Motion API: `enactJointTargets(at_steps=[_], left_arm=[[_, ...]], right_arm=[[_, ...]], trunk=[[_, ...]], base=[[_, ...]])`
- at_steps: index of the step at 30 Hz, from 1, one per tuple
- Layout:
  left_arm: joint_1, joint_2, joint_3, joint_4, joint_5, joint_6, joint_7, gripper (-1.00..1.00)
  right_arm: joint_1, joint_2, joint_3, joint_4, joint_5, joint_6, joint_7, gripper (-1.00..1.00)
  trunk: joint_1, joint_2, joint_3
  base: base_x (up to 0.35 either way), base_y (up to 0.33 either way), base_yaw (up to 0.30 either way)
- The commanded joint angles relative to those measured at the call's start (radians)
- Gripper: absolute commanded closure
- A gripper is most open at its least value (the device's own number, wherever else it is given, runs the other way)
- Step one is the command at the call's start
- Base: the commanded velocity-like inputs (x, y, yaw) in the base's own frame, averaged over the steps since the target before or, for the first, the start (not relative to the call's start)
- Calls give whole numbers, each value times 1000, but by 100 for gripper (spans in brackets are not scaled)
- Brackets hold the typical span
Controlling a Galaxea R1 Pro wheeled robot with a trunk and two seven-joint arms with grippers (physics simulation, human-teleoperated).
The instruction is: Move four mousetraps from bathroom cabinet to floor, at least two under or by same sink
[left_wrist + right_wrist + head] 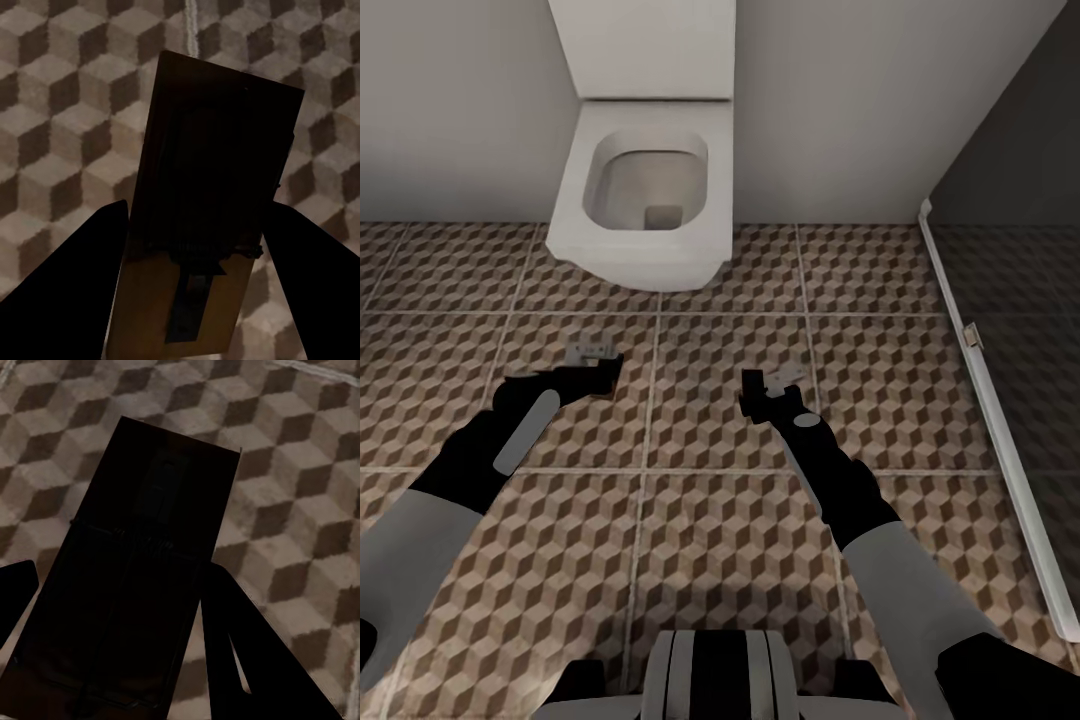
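My left gripper (196, 247) and right gripper (112, 615) each clamp a flat, shadow-darkened wooden mousetrap (214, 172) (142, 555) above the cube-patterned tiled floor (710, 560); wire details are barely legible.

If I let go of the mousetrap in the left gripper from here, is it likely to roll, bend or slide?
The mousetrap in the left gripper looks like a flat, rigid board, so it probably won't bend or roll. Being thin and small, it is likely light and may bounce or flip on landing. The tiled bathroom floor looks hard and smooth, so some sliding is possible.
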Motion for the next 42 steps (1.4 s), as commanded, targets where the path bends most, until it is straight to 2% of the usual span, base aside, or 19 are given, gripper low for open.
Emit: enactJointTargets(at_steps=[1,14,23,36,42], left_arm=[[-1,1,-3,-2,10,2,10,100],[-1,2,-3,-2,10,2,11,100],[-1,6,-3,-2,8,2,11,100],[17,6,-3,-25,4,3,10,100],[20,6,-3,-27,4,2,9,100]], right_arm=[[0,0,2,-1,9,6,-3,100],[0,0,2,-2,9,6,-4,100],[0,-1,2,-6,10,6,-4,100],[0,-2,2,-6,10,6,-4,100],[0,-2,2,-6,10,6,-4,100]], trunk=[[4,-8,-5],[54,-98,-66],[58,-101,-115],[58,-101,-133],[58,-101,-134]], base=[[0,0,0],[0,0,0],[0,0,0],[0,4,0],[14,190,0]])
